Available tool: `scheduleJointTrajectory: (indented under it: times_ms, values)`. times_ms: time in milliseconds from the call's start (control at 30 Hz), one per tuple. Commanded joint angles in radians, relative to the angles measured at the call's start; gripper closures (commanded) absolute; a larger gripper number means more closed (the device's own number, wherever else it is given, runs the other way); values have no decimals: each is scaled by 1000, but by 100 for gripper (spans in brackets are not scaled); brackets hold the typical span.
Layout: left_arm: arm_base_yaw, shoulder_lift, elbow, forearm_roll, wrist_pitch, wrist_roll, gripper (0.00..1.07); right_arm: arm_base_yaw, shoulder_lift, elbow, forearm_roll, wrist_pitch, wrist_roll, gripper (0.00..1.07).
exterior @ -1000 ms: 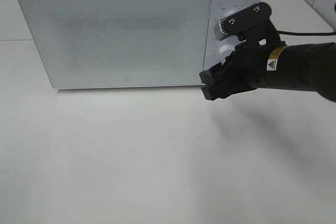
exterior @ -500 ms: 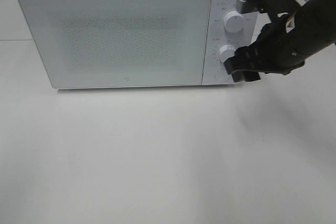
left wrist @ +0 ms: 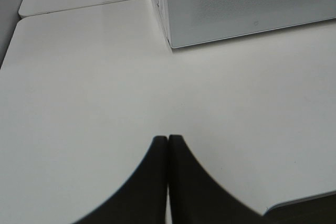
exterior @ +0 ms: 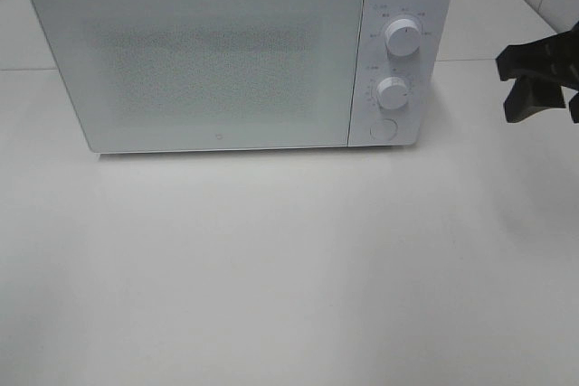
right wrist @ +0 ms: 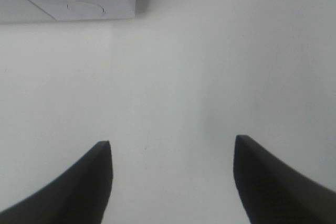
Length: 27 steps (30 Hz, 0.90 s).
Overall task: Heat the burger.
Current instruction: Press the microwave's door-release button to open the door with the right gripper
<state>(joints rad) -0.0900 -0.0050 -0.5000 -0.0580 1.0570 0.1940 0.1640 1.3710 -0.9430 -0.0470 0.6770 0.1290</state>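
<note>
White counter (exterior: 271, 268) carries a shut microwave (exterior: 199, 61); the burger is nowhere visible, probably inside it. Right end effector (exterior: 511, 86) hangs wide open and empty, apart from the timer dial (exterior: 392, 93); left end effector (left wrist: 168, 140) is pinched together on nothing. Heating seems in hand; that dial has likely been gripped and turned already

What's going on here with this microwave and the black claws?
Nothing is being handled right now. A white microwave sits on the table, door shut. The right gripper hangs open and empty off its knob side, touching nothing. The left gripper is shut, empty, above the table. No burger is in sight; the frosted door hides the inside.
</note>
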Motion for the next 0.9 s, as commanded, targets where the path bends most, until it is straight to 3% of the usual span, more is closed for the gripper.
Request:
scheduleJointTrajectory:
  times_ms: [33,300,367,733,900]
  values:
    - [2,-20,2,1,-15,-5,106,-2,-60,14,-4,67,9,45]
    - [2,-20,2,1,-15,-5,106,-2,-267,133,-4,193,3,45]
    - [2,-20,2,1,-15,-5,106,-2,-382,207,-4,246,1,45]
    - [2,-20,2,1,-15,-5,106,-2,-684,412,-7,355,1,45]
    - [2,-20,2,1,-15,-5,106,-2,-783,427,-5,352,3,45]
